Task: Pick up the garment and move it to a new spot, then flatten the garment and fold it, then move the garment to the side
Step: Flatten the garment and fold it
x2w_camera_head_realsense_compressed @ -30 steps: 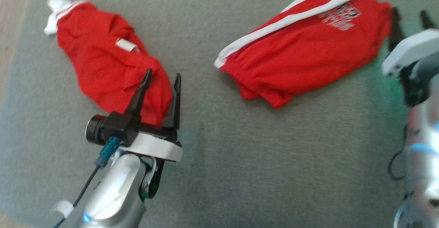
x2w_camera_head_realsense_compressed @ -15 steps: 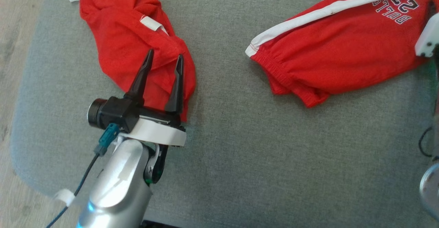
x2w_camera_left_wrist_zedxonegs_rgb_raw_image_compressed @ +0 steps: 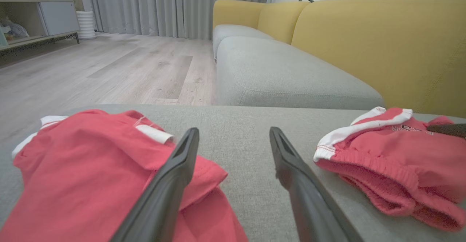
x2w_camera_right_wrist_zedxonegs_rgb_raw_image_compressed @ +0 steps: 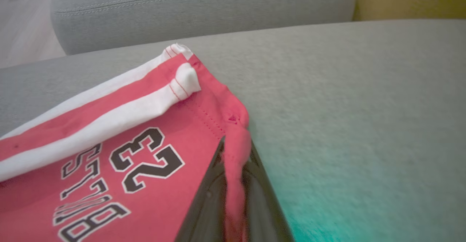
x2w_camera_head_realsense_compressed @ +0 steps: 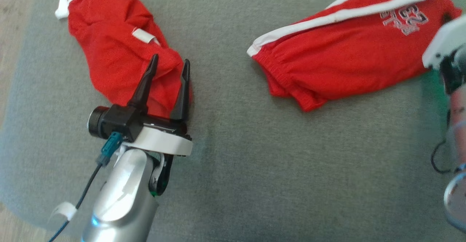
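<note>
Pickup looks barely begun: right gripper (x2w_camera_right_wrist_zedxonegs_rgb_raw_image_compressed: 236,150) pinches the edge of the striped shorts (x2w_camera_head_realsense_compressed: 346,63), which lie toward the grey cushion's (x2w_camera_head_realsense_compressed: 273,162) far right side. Left gripper (x2w_camera_head_realsense_compressed: 170,60) hovers open over a crumpled red garment (x2w_camera_head_realsense_compressed: 109,52) near the left edge. Moving, flattening and folding remain.

Two red garments are counted on one grey cushion (x2w_camera_head_realsense_compressed: 276,169): a crumpled garment (x2w_camera_head_realsense_compressed: 109,60) at ten o'clock and a striped garment (x2w_camera_head_realsense_compressed: 338,60) at two o'clock. Two grippers are counted: the left gripper (x2w_camera_head_realsense_compressed: 170,59) at seven o'clock and the right gripper (x2w_camera_right_wrist_zedxonegs_rgb_raw_image_compressed: 236,142) at three o'clock.
</note>
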Available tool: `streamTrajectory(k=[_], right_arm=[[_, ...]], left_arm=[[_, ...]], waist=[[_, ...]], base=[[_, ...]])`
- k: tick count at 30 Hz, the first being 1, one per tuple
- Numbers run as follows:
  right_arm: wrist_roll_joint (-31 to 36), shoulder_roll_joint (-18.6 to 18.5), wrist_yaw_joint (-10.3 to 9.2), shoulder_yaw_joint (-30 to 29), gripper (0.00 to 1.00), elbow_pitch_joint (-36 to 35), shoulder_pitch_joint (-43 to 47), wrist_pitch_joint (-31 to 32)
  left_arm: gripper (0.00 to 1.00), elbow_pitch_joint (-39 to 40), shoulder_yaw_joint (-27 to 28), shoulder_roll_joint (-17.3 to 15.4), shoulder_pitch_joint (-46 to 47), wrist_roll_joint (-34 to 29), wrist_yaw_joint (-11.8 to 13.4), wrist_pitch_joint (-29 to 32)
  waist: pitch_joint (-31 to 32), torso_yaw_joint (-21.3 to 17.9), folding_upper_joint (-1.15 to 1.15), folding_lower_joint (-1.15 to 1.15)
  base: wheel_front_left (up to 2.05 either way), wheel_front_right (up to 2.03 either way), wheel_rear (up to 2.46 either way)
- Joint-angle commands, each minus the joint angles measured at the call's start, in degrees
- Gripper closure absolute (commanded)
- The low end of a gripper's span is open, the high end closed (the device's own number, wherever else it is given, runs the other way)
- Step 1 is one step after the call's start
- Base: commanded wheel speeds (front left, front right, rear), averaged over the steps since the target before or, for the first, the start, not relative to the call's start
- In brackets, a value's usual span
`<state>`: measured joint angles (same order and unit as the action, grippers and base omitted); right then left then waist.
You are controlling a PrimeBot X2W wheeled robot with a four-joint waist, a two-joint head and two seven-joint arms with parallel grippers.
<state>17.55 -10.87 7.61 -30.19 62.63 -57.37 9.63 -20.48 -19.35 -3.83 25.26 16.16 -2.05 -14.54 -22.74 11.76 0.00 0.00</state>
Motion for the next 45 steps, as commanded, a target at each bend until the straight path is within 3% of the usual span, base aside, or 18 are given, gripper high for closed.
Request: streamTrajectory(k=[1,7,14,24,32,45], right_arm=[[-1.0,-0.9,-0.12,0.2,1.0,-1.1,1.0,-1.0],[-4.1,-4.0,-0.12,-1.9,1.0,-1.0,6.7,-3.5],[-8.8,-6.1,-0.12,-8.2,1.0,-3.8,13.7,-5.5],[-13.0,-3.0,-0.12,-10.2,1.0,-9.5,17.1,-7.0],[-19.5,-0.1,-0.12,-3.1,1.0,-13.3,17.3,-8.2],[-37.3,5.8,-0.12,19.0,1.0,-24.9,20.6,-6.9]], left_arm=[[0.0,1.2,2.5,-0.6,-0.6,-0.5,-0.1,-0.5],[0.0,0.5,3.2,-0.4,-2.6,-1.5,-0.4,-0.5],[0.0,0.0,3.6,-0.3,-4.5,-2.4,-0.7,-0.5],[0.0,-0.5,4.4,-0.3,-5.6,-2.9,-1.1,-0.5],[0.0,-1.2,4.8,-0.3,-6.1,-3.2,-0.9,-0.5],[0.0,-1.8,4.8,0.0,-7.9,-3.0,-0.6,-0.5]], waist=[[1.7,-1.5,0.0,0.0],[5.1,-3.6,0.0,0.0],[7.6,-4.3,0.0,0.0],[8.6,-4.5,0.0,0.0],[11.1,-4.6,0.0,0.0],[15.5,-3.2,0.0,0.0]], base=[[0.0,0.0,0.0],[0.0,0.0,0.0],[0.0,0.0,0.0],[0.0,0.0,0.0],[0.0,0.0,0.0],[0.0,0.0,0.0]])
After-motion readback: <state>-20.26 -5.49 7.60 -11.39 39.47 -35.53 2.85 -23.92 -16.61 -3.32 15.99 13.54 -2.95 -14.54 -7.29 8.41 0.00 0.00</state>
